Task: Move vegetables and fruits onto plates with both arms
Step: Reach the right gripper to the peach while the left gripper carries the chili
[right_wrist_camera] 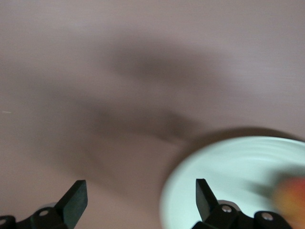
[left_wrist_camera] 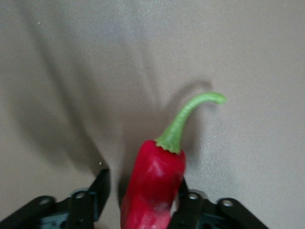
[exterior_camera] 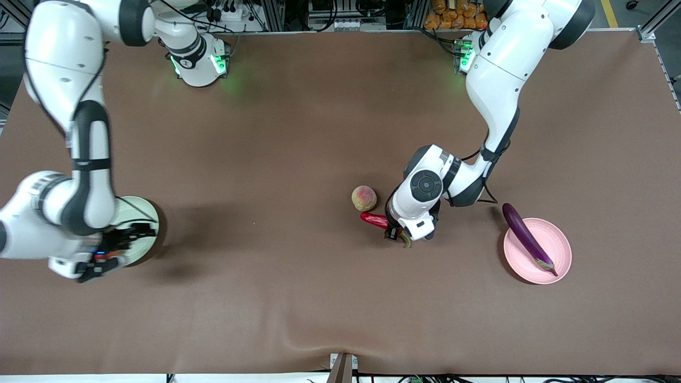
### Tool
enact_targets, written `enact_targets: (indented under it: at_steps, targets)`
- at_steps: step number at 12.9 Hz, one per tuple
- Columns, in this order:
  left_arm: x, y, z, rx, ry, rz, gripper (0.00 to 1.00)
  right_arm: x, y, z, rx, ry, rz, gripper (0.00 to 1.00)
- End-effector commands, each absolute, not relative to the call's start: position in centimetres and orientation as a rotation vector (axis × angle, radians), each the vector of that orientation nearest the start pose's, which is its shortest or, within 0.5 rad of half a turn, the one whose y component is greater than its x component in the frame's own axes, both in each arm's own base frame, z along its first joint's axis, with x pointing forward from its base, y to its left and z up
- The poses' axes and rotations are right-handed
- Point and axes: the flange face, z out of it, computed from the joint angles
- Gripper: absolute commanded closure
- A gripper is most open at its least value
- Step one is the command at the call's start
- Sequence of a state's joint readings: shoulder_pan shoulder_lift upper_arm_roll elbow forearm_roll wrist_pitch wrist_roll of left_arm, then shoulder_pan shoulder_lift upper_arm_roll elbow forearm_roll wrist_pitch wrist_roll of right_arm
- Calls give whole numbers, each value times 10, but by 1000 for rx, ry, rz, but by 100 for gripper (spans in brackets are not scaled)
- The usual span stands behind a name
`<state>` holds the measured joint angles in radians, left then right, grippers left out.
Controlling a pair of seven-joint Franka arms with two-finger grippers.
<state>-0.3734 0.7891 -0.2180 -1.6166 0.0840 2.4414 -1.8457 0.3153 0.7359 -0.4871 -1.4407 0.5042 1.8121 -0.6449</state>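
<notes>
The red chili pepper lies on the table beside the peach. My left gripper is down over the chili's body. In the left wrist view the chili sits between my open left gripper's fingers, against one finger with a small gap to the other. The purple eggplant lies across the pink plate, one end overhanging the rim. My right gripper is open and empty over the rim of the green plate. A blurred red fruit lies on the green plate; the right arm hides it in the front view.
The brown tablecloth covers the whole table. The green plate is at the right arm's end, the pink plate at the left arm's end. The arm bases stand along the table edge farthest from the front camera.
</notes>
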Motion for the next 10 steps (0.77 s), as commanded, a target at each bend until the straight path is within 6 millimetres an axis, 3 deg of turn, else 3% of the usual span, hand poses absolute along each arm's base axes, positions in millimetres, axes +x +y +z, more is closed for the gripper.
enact_targets:
  at_steps: [1,3,6,10]
  targets:
    - [594,-360,182,-2669,-1814,34,100,679,65,282,-2827,-333,364,0]
    - [617,-333,200,-2707,-1803,-4,100,671,128,286,-2826,-171,402,0]
    - [658,-244,225,-2799,-1592,-22,100,646,215,278,-2843,8,474,0]
    - [697,-141,271,-2879,-1314,2,100,628,296,289,-2888,199,390,0]
